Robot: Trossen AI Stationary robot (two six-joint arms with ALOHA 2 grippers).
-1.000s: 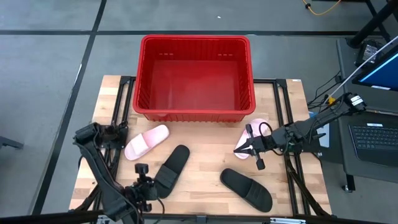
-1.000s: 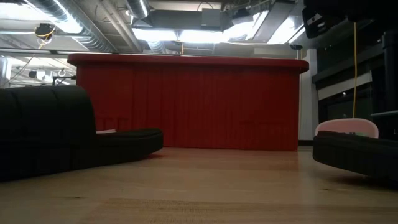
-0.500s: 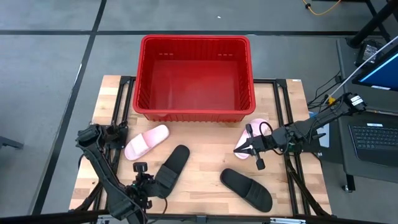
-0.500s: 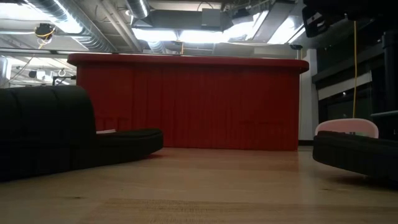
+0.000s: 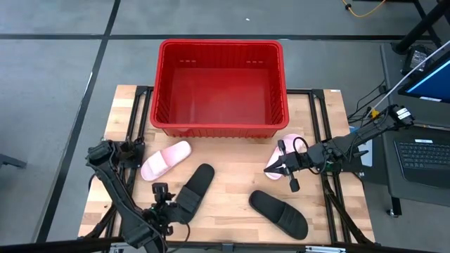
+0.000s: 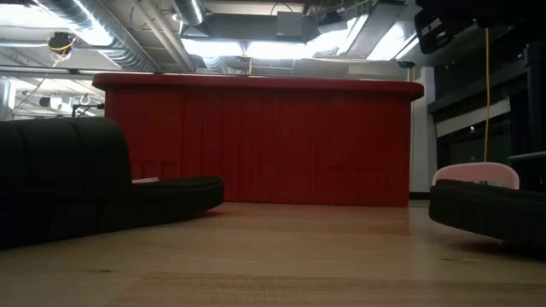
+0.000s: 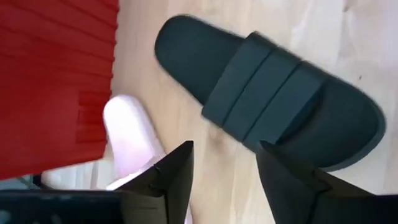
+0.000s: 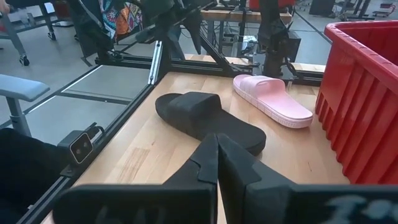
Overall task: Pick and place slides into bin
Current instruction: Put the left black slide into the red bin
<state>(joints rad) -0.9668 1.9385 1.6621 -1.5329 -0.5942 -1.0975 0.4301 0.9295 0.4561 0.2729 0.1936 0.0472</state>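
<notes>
While the left gripper (image 5: 171, 202) hovers, jaws apart, by a black slide (image 5: 195, 187), right gripper (image 5: 280, 169) seems closed.

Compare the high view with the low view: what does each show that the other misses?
Only the high view shows both arms: the left gripper open by a black slide, the right gripper shut beside a pink slide, plus the bin's empty inside. Only the low view shows the ceiling lights behind. Both show the bin, the slides and the table.
</notes>
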